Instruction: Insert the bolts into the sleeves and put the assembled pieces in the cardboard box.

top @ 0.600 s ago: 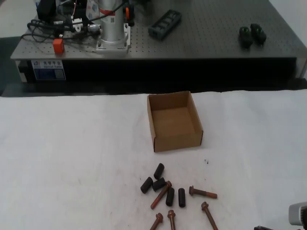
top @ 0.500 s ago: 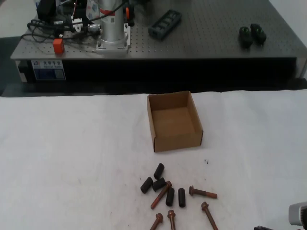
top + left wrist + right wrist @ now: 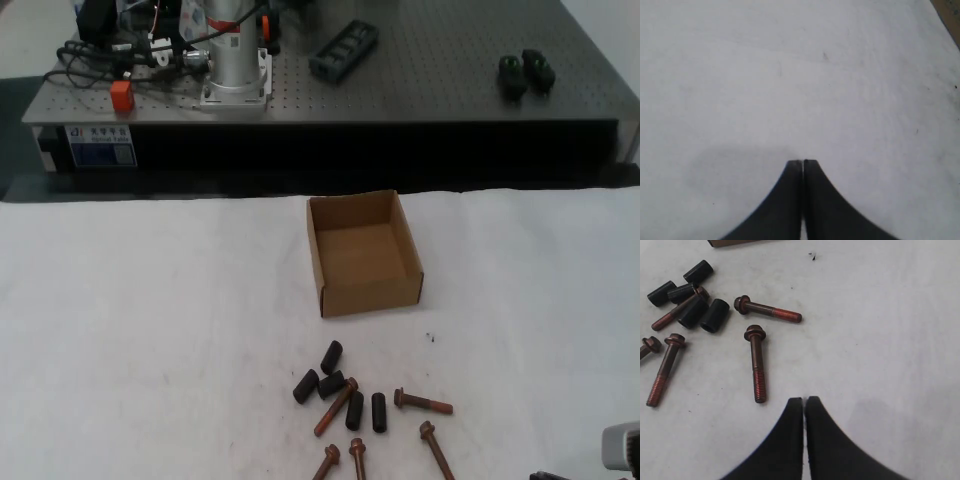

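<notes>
We see five copper-coloured bolts (image 3: 423, 403) and five short black cylindrical sleeves (image 3: 331, 356) scattered on the white cloth (image 3: 150, 330), on the near side of the open brown cardboard box (image 3: 368, 293). The nearest bolt (image 3: 756, 362) aims its threaded end toward the right gripper (image 3: 804, 399), close beside its tips. Nothing has shifted since earlier. The right gripper is pinched together and empty. So is the left gripper (image 3: 803, 161), over bare cloth.

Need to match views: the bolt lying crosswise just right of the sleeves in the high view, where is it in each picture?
High view: the crosswise bolt lies right of the sleeve cluster, head toward it.
Right wrist view: the crosswise bolt, on the cloth beyond the right gripper.
Left wrist view: not in it.
Shared landmark: the black sleeve beside its head.
</notes>
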